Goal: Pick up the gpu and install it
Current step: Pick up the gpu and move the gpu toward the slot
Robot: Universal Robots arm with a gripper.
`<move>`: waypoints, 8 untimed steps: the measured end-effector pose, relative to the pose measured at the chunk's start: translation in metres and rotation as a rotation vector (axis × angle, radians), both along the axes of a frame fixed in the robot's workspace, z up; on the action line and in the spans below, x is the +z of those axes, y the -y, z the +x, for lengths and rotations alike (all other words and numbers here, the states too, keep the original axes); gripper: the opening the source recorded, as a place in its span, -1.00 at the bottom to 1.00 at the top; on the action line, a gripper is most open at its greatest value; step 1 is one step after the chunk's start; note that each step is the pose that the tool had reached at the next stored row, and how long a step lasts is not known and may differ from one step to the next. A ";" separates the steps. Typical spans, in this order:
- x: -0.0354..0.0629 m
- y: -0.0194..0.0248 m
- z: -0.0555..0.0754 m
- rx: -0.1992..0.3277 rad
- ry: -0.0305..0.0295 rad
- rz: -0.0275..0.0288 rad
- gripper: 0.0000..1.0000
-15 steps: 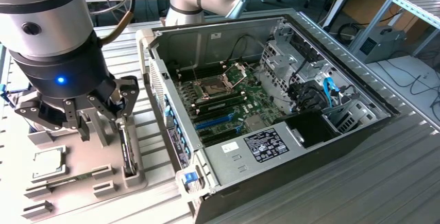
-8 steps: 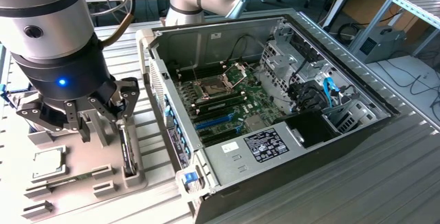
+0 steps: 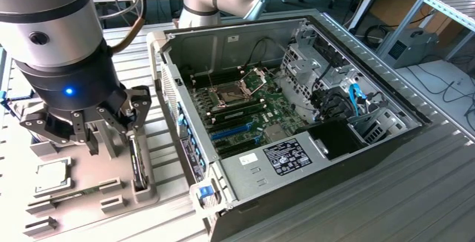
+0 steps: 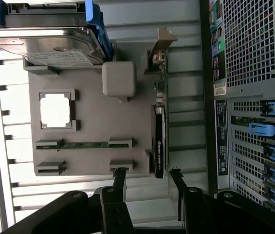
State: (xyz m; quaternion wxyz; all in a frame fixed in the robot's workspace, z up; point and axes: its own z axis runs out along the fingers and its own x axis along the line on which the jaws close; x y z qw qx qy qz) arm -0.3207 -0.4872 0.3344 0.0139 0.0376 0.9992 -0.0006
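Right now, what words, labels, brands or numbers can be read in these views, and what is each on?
No text is clear enough to quote.
White print on the gpu: too small to read.
White label on the hard drive: blurred.
Black label on the power supply: too small.
Stickers on the computer case: too small.

STOCK COUNT | gpu (image 4: 159,146): 1, on edge in tray | hard drive (image 4: 45,46): 1 | processor chip (image 4: 55,109): 1 | memory stick (image 4: 83,145): 1 | grey holder tray (image 4: 93,97): 1 | open computer case (image 3: 222,47): 1 | blue slot clips (image 4: 272,152) on case: 5 | robot arm (image 3: 55,42): 2 | claw (image 4: 147,171): 1 | claw fingers (image 4: 119,183): 2 | tabletop (image 3: 415,197): 1
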 end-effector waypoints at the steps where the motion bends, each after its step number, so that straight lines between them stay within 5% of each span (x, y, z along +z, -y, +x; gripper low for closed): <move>1: -0.0003 0.0000 0.000 0.000 0.0000 -0.0003 -0.04; 8: -0.0038 0.0000 0.001 0.000 0.0000 -0.0033 -0.04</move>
